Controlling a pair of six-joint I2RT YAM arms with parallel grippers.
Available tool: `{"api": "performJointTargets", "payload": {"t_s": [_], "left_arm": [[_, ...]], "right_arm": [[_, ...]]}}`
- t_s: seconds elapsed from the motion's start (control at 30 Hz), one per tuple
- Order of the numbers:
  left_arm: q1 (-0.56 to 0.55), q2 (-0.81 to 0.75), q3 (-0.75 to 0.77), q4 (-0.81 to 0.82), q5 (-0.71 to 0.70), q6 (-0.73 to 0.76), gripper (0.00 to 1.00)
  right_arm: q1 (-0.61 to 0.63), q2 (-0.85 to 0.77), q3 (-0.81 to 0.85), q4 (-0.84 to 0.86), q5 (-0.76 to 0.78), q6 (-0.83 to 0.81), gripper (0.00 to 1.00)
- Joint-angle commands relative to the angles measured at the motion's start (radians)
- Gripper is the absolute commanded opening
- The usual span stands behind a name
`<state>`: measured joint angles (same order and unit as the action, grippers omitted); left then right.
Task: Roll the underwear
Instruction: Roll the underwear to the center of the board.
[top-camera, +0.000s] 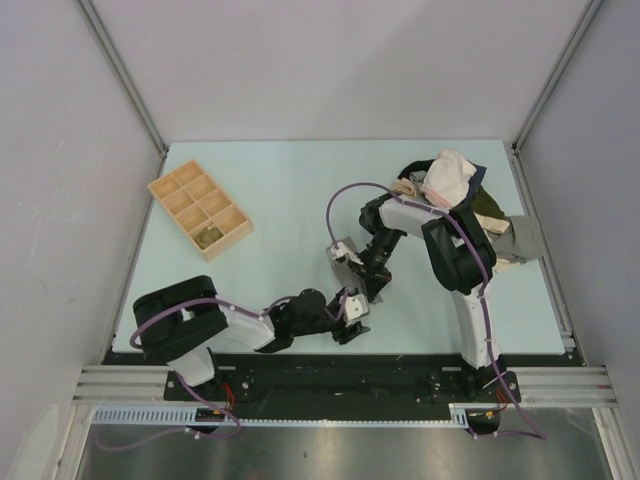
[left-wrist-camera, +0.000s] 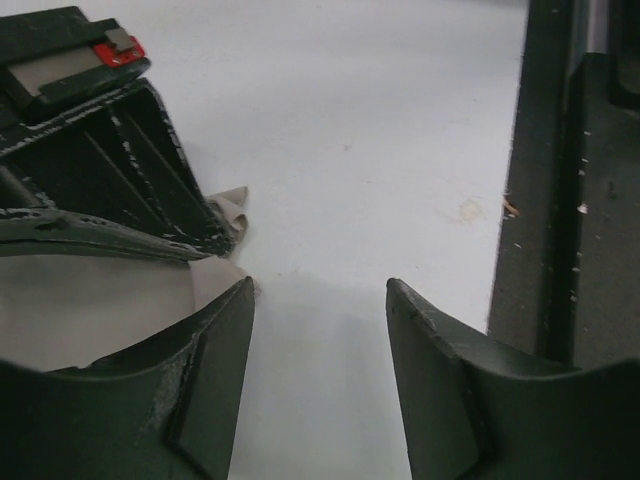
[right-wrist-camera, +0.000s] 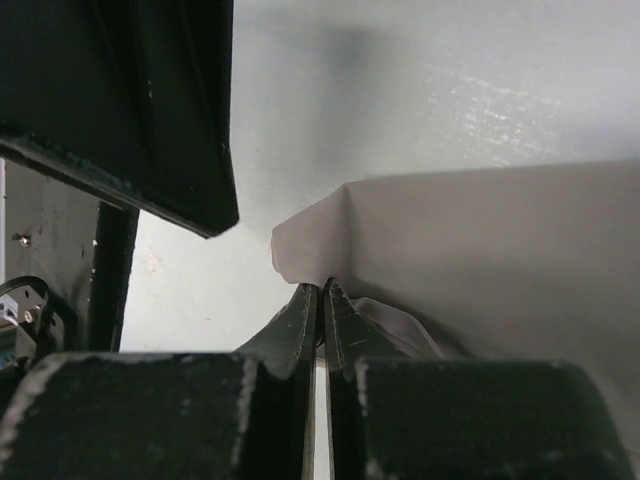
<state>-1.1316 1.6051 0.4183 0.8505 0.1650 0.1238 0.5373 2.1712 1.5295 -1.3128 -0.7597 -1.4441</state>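
Note:
The underwear is a plain taupe-grey cloth; one corner is folded up and pinched between the fingertips of my right gripper, which is shut on its edge. From above the cloth shows as a small grey patch mid-table, beside the right gripper. My left gripper stands open just above the bare table with nothing between its fingers. Its left finger is at the edge of the cloth. In the top view the left gripper sits just in front of the right one.
A wooden compartment tray lies at the back left with a small olive item in one cell. A pile of garments sits at the back right: a pale pink-white one, a dark one and a grey one. The black front rail is close to the left gripper.

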Motion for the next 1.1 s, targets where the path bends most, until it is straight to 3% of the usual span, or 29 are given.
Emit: {"api": "performJointTargets", "payload": {"t_s": [0.0,0.4,0.73,1.07], "left_arm": [[-0.008,0.033,0.057,0.019,-0.117,0.019,0.60],[-0.008,0.124,0.135,-0.047,-0.199,0.068,0.65],[-0.008,0.202,0.201,-0.119,-0.259,0.068,0.47],[-0.008,0.240,0.211,-0.157,-0.297,0.071,0.39]], "right_arm": [[0.000,0.019,0.034,-0.089,-0.036,0.030,0.00],[-0.013,0.044,0.066,-0.143,-0.039,0.013,0.00],[-0.026,0.042,0.066,-0.163,-0.041,-0.006,0.00],[-0.033,0.041,0.069,-0.180,-0.047,-0.021,0.00]]}}
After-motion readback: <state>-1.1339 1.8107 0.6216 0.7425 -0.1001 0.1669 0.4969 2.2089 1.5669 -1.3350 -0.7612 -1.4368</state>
